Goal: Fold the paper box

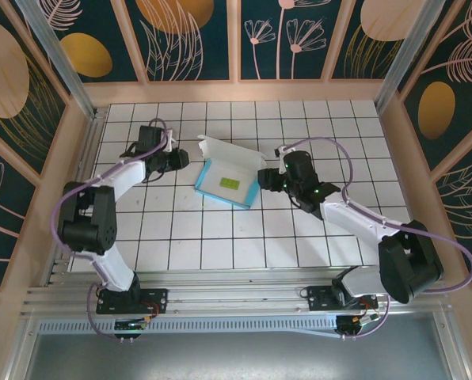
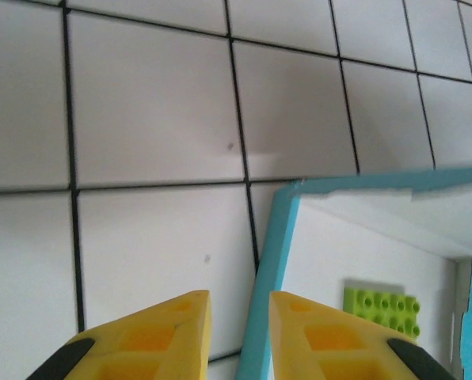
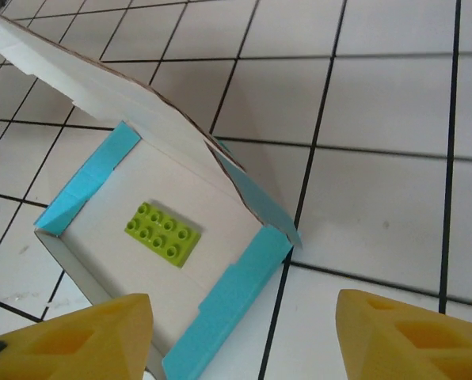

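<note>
Near edge: tiled table (image 1: 188, 229), both arms reaching in toward its middle.

Right gripper (image 3: 242, 317): jaws spread wide, nothing between them, hovering just off the right end of the paper box (image 1: 214, 176).

Left gripper (image 2: 240, 313): jaws a narrow gap apart, not clamped. The box's turquoise left wall (image 2: 269, 261) runs toward that gap, and bare tile shows beside it.

The box lies mid-table between the two grippers as a shallow open tray, white inside. Short turquoise walls (image 3: 228, 305) stand up along its sides. A green toy brick (image 3: 163, 231) lies flat on the tray floor, well clear of the walls.

Far side: the lid flap (image 3: 117, 103) is half raised, white face toward the tray, standing up from the far crease.

Judgement: the step in hand looks like bringing the lid down over the tray. The card is thin, so one gripper should steady a wall while the other presses the flap near its free edge, turning it about the crease. Pushing sideways would likely slide the whole box. The side walls need to stay upright so the lid seats over them rather than crushing them.
</note>
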You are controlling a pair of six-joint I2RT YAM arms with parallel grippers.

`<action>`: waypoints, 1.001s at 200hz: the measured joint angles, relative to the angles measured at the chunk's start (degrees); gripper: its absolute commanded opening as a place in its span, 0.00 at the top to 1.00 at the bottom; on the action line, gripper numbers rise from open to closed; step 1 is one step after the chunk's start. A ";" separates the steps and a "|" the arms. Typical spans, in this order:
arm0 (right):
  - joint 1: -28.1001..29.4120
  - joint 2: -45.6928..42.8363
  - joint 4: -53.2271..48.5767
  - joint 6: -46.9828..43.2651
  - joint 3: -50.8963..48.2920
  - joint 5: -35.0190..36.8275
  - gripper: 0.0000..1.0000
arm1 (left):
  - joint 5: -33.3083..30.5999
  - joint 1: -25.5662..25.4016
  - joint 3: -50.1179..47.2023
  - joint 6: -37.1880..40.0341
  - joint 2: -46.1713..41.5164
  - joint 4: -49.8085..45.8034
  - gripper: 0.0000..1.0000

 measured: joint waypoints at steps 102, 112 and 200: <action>7.04 14.84 -1.42 41.42 -1.09 0.70 0.45 | 0.63 0.00 -24.15 -13.33 -26.64 11.23 0.53; 7.08 17.92 -1.31 42.49 0.46 1.38 0.48 | 1.25 0.00 -24.26 -13.40 -27.45 11.23 0.53; 8.22 24.44 -4.72 42.32 9.03 9.60 0.88 | 3.63 0.00 -25.18 -13.31 -28.98 11.15 0.49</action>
